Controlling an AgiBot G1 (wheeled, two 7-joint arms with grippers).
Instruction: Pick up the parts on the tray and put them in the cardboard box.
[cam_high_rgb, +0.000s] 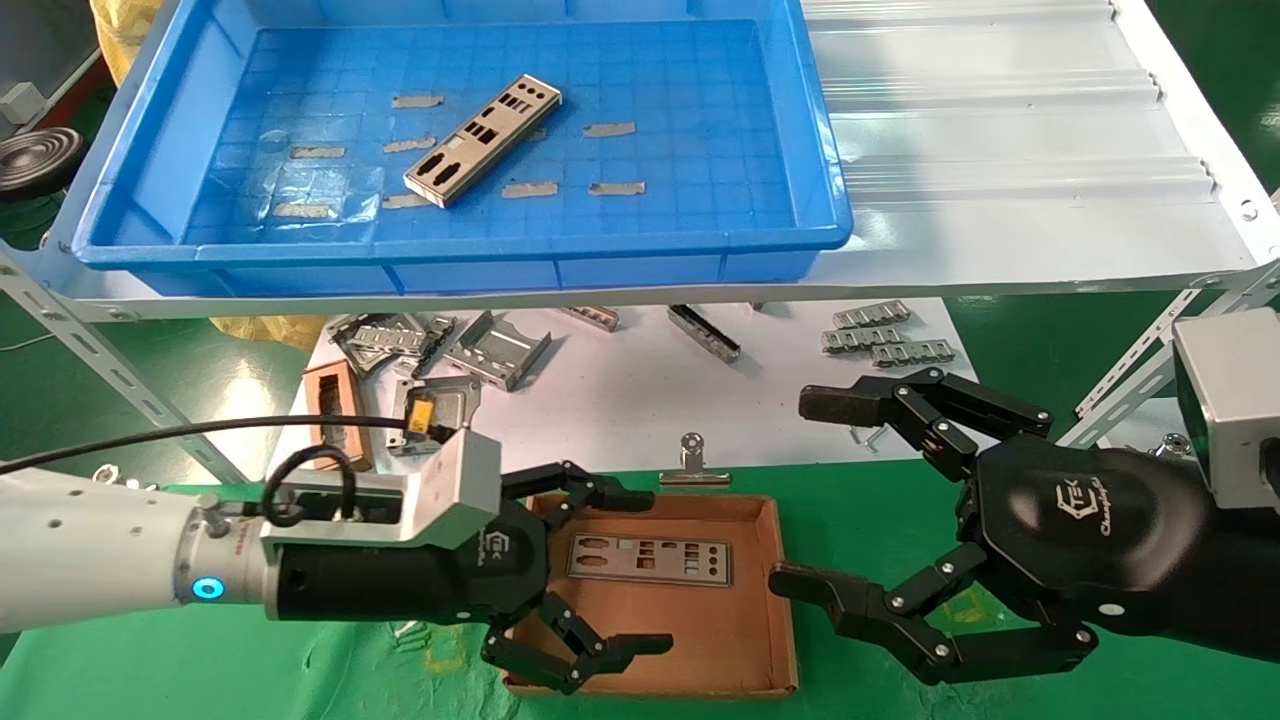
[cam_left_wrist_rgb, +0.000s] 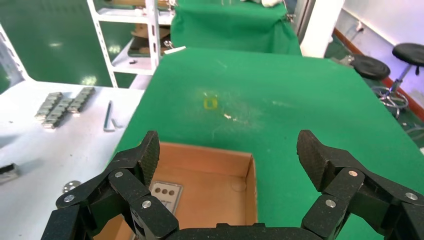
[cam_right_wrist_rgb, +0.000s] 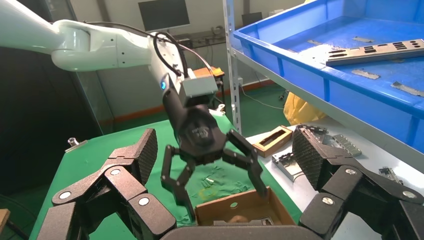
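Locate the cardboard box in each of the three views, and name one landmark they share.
Head view: the cardboard box sits low at centre, under the open left gripper.
Left wrist view: its corner shows between that gripper's fingers.
Right wrist view: its near wall is at the lower middle, below the left gripper.
Shared landmark: the green cloth it rests on.

We note the cardboard box (cam_high_rgb: 745, 520) partly hidden by the left gripper (cam_high_rgb: 625, 570), the middle of its left side covered. In the left wrist view, the part (cam_left_wrist_rgb: 165, 192) in the box is largely masked by 1 of the fingers (cam_left_wrist_rgb: 145, 160). The tray (cam_high_rgb: 820, 180) is cut off at the head view's top edge.
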